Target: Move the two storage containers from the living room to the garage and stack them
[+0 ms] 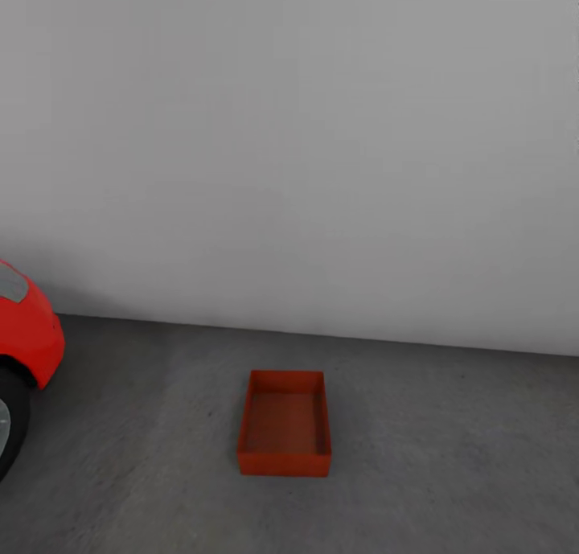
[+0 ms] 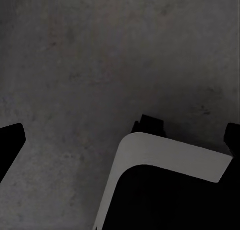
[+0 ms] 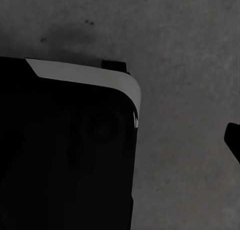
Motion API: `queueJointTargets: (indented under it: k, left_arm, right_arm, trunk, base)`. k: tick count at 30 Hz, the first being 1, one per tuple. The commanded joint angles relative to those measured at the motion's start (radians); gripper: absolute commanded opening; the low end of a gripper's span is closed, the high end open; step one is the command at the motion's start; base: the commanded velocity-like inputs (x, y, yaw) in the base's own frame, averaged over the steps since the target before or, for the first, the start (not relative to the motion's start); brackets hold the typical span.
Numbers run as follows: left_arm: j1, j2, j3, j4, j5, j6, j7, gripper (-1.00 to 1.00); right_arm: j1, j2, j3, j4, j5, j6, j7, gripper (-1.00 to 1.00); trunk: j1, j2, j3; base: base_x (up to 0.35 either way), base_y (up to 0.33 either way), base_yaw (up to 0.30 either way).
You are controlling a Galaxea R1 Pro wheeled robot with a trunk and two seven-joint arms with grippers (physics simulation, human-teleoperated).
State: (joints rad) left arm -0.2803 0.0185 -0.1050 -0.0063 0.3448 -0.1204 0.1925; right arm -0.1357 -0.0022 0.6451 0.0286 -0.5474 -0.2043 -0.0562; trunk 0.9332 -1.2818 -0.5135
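Note:
An orange-red storage container (image 1: 285,423) sits open-topped and empty on the dark grey concrete floor (image 1: 450,457) of the garage, a short way out from the white wall. My left gripper (image 2: 121,137) hangs over bare concrete in the left wrist view. Its two dark fingertips (image 2: 10,140) stand far apart, open, holding nothing. In the right wrist view my right gripper (image 3: 120,140) also points down at the floor. One fingertip (image 3: 233,140) shows at the frame's edge, and the other is lost against my dark base.
The front of a red car (image 1: 24,341) with its wheel stands at the left edge. A plain white-grey wall (image 1: 305,152) closes the space behind the container. My own black and white base (image 2: 170,190) lies under both wrist cameras.

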Motion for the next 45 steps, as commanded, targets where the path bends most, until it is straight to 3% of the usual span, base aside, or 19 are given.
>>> queueJointTargets:
  k: [1,34,38,45]
  left_arm:
    - [0.0,0.0,-0.008,0.0,0.008,-0.002,0.002,1.0]
    - [0.0,-0.003,-0.004,0.001,0.012,0.003,-0.001,1.0]
    - [0.034,-0.016,-0.003,0.006,0.019,0.016,-0.025,1.0]
    - [0.063,-0.01,-0.004,0.006,0.021,0.047,-0.079,1.0]
  right_arm:
    - [-0.001,0.001,0.008,0.002,-0.007,-0.004,0.0,1.0]
    - [-0.002,-0.001,0.007,0.002,-0.019,-0.004,-0.001,1.0]
    - [-0.001,0.006,0.007,0.002,-0.019,-0.004,-0.001,1.0]
    - [-0.002,-0.001,0.008,0.002,-0.012,-0.004,-0.001,1.0]
  trunk:
    - [0.0,0.0,0.001]
    - [0.0,0.0,0.055]
    - [0.0,0.0,0.061]
    - [0.0,0.0,0.066]
  base:
    - [0.0,0.0,0.0]
    - [0.0,0.0,0.0]
    - [0.0,0.0,0.0]
    - [0.0,0.0,0.0]
